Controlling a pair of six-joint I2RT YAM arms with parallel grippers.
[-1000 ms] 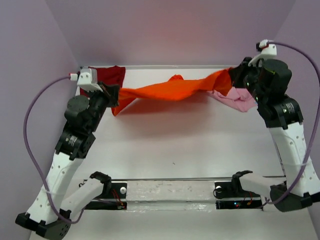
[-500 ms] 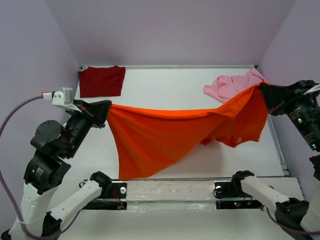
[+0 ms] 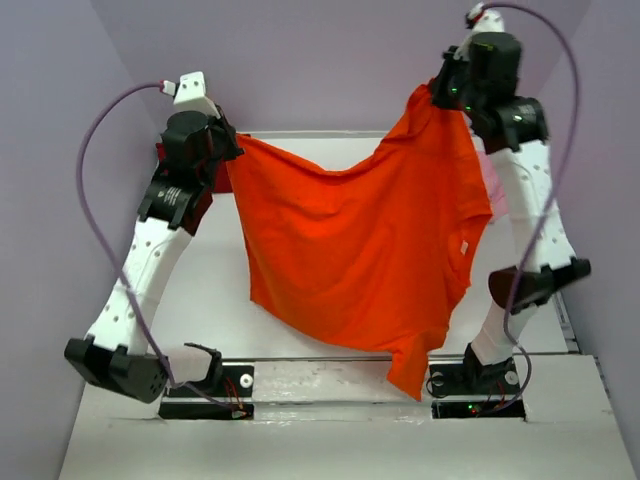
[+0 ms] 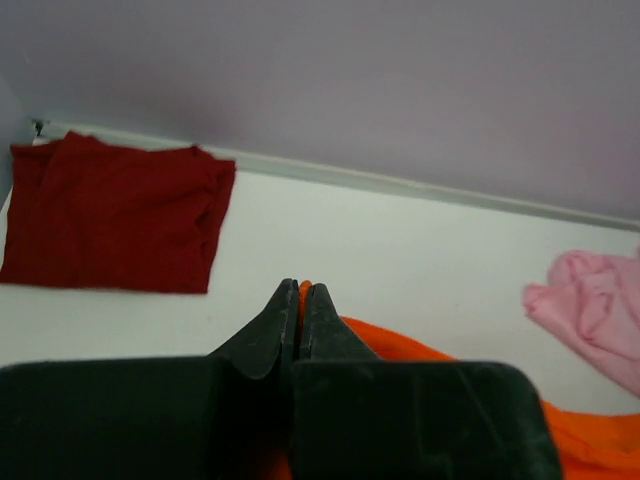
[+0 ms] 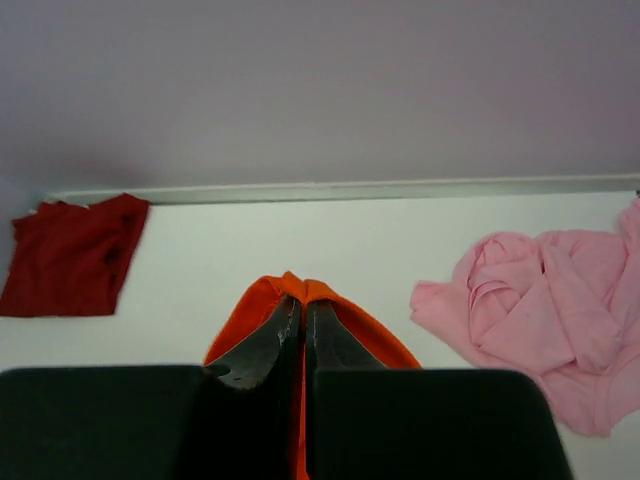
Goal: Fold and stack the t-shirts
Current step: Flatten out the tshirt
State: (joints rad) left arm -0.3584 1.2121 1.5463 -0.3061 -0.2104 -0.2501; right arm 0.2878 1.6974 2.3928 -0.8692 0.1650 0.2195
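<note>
Both arms have swung up high, so the orange t-shirt (image 3: 360,240) now hangs open mid-frame. The left gripper (image 4: 300,292) pinches its upper left corner and the right gripper (image 5: 303,302) its upper right. It looks soft, light and floppy, so shoulders seem best to hold. A tiny white tag (image 3: 463,247) shows, with no words I can read.
</note>
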